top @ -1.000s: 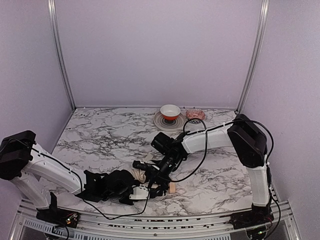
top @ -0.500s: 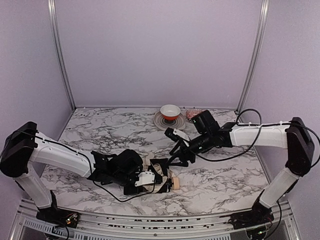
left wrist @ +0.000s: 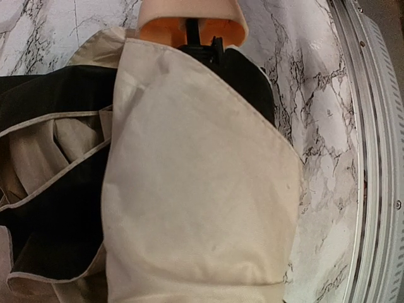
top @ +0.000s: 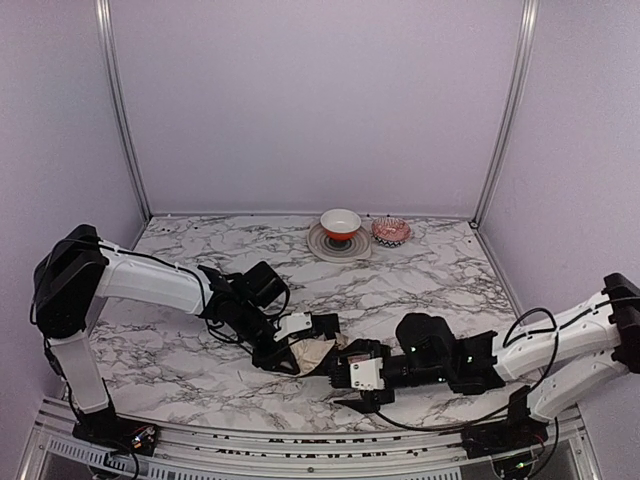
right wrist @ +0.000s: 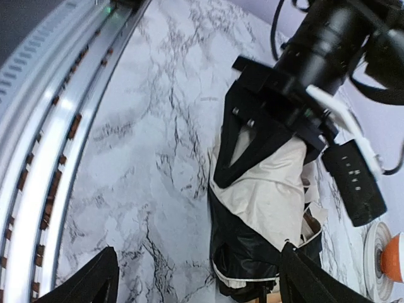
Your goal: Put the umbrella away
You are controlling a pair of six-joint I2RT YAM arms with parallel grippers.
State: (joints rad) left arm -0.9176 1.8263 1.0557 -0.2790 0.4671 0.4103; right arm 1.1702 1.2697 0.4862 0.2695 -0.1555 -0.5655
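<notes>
The umbrella (top: pixel 318 352) lies on the surface (top: pixel 420 290), low in the middle of the top view; it should feel light, soft and floppy, and only its plastic handle (left wrist: pixel 189 14) and black shaft look hard. Your left fingers (right wrist: pixel 240 120) pinch the cloth, and your right fingers (right wrist: pixel 88 281) are wide and empty beside it. Grab the handle or the whole bundle, not a loose flap.

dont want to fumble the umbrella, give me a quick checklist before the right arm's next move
1. left gripper shut on the umbrella: ok
2. right gripper open: ok
3. right gripper aimed at the umbrella: ok
4. handle uncovered: ok
5. fabric rolled tight: not ok, loose folds
6. firmness of the left grip: cannot tell
</notes>
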